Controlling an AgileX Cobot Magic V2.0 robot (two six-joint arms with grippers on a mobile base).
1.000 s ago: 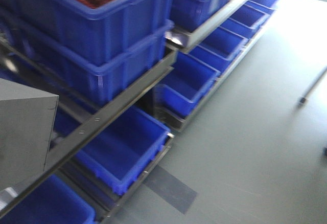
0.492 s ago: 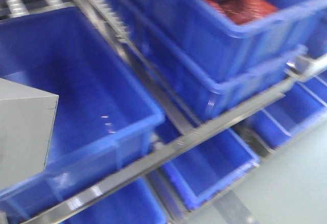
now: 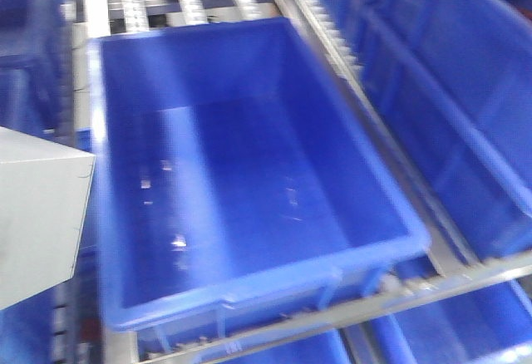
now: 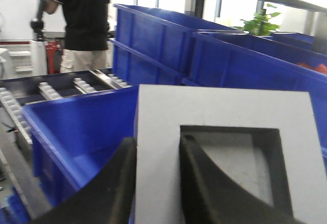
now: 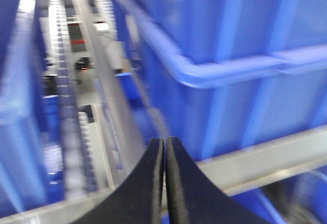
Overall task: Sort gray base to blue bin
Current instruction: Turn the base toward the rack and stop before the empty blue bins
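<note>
The left gripper (image 4: 156, 185) clamps the gray base (image 4: 225, 106) by one wall, one black finger (image 4: 113, 191) outside the block and the other down in its square recessed pocket; the base hangs in the grip just short of the blue bin (image 4: 76, 124), pocket face turned to the wrist camera. From the front view, the gray base (image 3: 41, 214) shows at the left edge of the frame beside the bin's left wall, outside the blue bin (image 3: 274, 285), whose rolled rim and deep floor lie open to the camera; the bin sits on a metal rack, with a roller track (image 3: 191, 2) running on beyond its far end and more blue crates (image 3: 440, 90) ranked along its right side. Behind the bin in the left wrist view stand stacked blue crates (image 4: 168, 40), a person in a black shirt (image 4: 82, 14) and a green plant (image 4: 260, 22). The right gripper (image 5: 164, 173) has its two dark fingers pressed together on nothing, pointing along a rack rail (image 5: 265, 157) beside another blue crate (image 5: 230, 55); that view is blurred.
</note>
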